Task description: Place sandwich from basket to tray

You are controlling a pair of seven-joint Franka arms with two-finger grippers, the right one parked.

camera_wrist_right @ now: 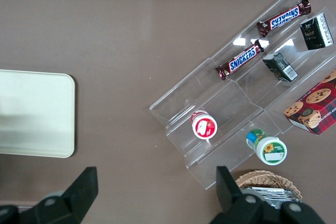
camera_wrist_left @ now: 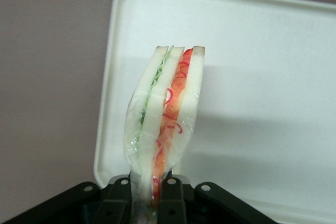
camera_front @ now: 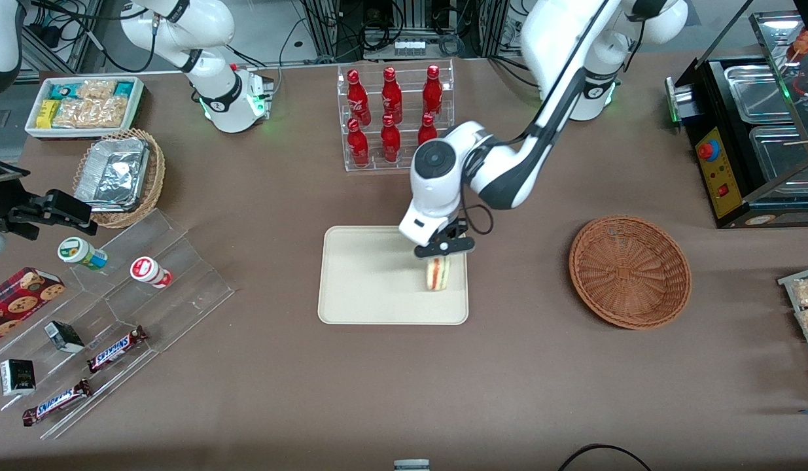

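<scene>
The clear-wrapped sandwich [camera_front: 438,273] [camera_wrist_left: 168,108], pale bread with red and green filling, stands on its edge over the cream-beige tray [camera_front: 364,288] [camera_wrist_left: 262,51], near the tray's edge toward the working arm's end. My left gripper [camera_front: 443,248] [camera_wrist_left: 148,195] is shut on the sandwich's end, directly above it. I cannot tell whether the sandwich touches the tray. The round reddish-brown wicker basket [camera_front: 629,271] sits bare on the table toward the working arm's end. The tray's corner also shows in the right wrist view [camera_wrist_right: 37,114].
A clear rack of red bottles [camera_front: 394,114] stands farther from the front camera than the tray. A stepped acrylic stand [camera_front: 116,294] with snacks, a tan basket with foil trays [camera_front: 119,173] and a white snack bin [camera_front: 83,104] lie toward the parked arm's end. A black appliance [camera_front: 750,131] stands beside the basket.
</scene>
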